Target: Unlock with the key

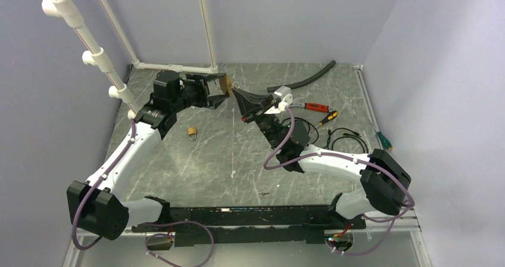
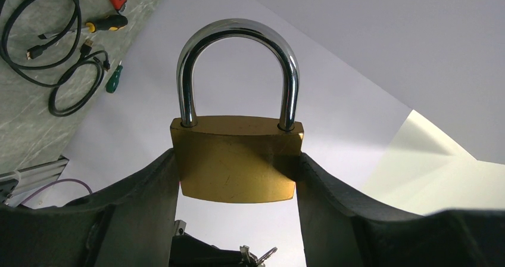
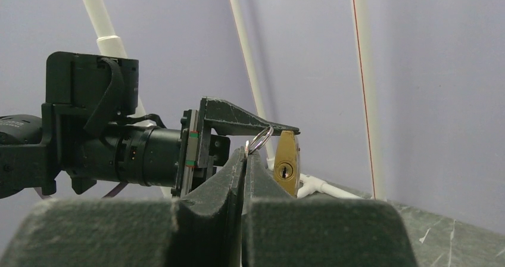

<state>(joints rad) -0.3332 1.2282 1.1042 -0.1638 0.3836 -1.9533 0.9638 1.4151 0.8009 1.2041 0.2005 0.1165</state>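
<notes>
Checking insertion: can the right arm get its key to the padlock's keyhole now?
Likely yes: the keyhole faces the key in the right gripper, gap looks clear; left gripper holds the padlock up.

The top external camera sits high behind the left arm [image 1: 119,154] and right arm [image 1: 339,160], tilted down, far enough to take in the whole table [image 1: 238,154]. The left wrist camera sights along the left gripper [image 2: 237,160], very near the padlock [image 2: 237,171] clamped there, and faces the right-hand wall. Cables [image 2: 36,34] show at 10 o'clock (overhead, they lie toward 3 o'clock). The right wrist camera looks low along the right gripper [image 3: 244,154], its fingers pinched on the key [image 3: 260,140], towards the white pipes [image 3: 250,70] in the far left corner. All three views share the padlock; each wrist view catches the other gripper.
</notes>
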